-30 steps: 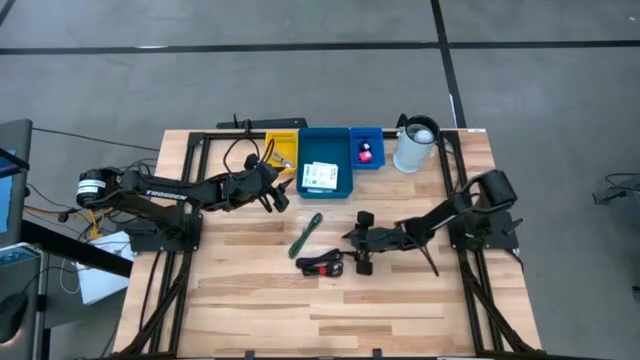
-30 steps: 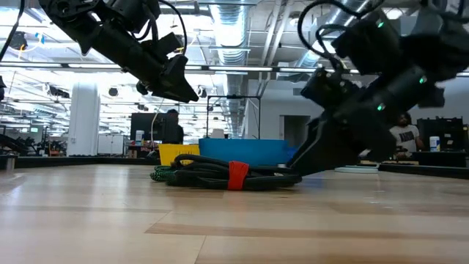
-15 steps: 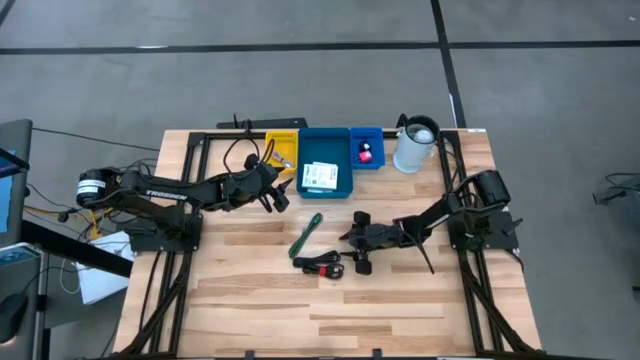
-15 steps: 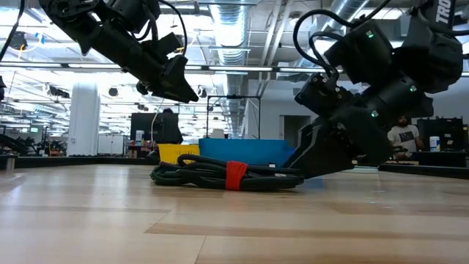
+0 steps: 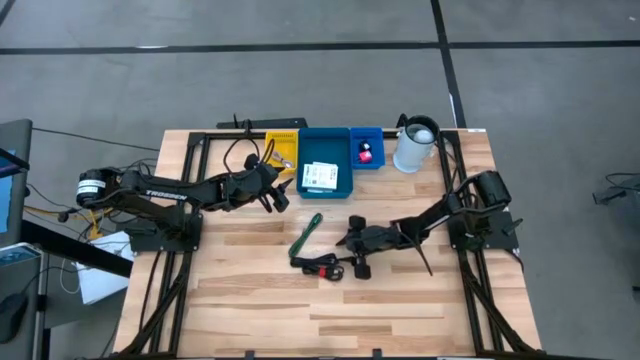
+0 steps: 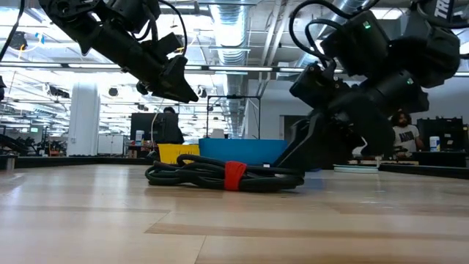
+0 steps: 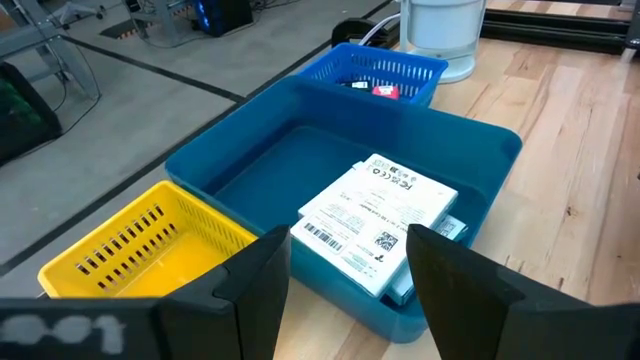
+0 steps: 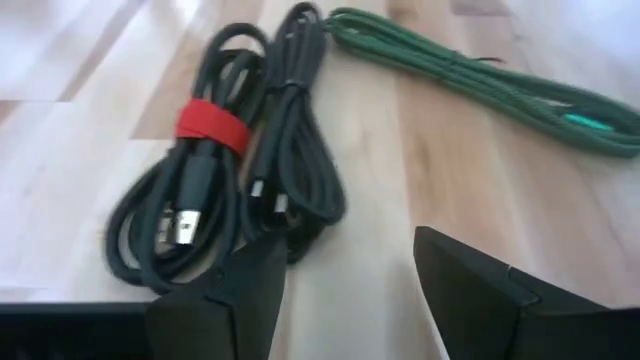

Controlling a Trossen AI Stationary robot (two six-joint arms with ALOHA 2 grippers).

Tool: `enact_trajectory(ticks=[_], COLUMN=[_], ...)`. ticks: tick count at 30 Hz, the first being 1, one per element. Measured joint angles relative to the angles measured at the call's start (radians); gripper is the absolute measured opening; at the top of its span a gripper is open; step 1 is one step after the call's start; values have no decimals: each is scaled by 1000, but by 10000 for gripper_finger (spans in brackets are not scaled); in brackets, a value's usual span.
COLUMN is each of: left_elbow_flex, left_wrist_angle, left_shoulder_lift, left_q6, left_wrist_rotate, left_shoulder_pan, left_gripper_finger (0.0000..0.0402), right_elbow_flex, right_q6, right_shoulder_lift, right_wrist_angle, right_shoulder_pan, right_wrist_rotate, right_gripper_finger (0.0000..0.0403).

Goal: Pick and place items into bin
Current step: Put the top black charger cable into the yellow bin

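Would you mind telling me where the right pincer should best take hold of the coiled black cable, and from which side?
Grip the black cable at its red strap, where the loops are bundled tightest. It lies flat on the table, so come from above, fingers straddling the bundle. The right pincer is open beside it.

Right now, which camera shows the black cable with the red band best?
The right wrist view: the black cable fills much of the picture's left half, coiled on the wood, red band plain, just beyond the open right gripper. The high view shows it small, beside that gripper. The low view shows it side-on, flat. The left wrist view misses it.
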Motion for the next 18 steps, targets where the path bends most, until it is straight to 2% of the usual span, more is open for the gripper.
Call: enact_trajectory(ticks=[8,18], left_elbow_flex=[0,0], left_wrist_angle=[-5,-14], left_shoulder_lift=[0,0], left_q6=[0,11], left_wrist_rotate=[0,0], left_shoulder_pan=[0,0], left_gripper_finger=[193,193], right_elbow_flex=[89,282], right_q6=[-1,-22], right_shoulder_lift=[0,-1], right_wrist_angle=[-159,-533], right_shoulder_pan=[0,19], right_wrist_rotate=[-23,-19], right_gripper_finger=[213,213])
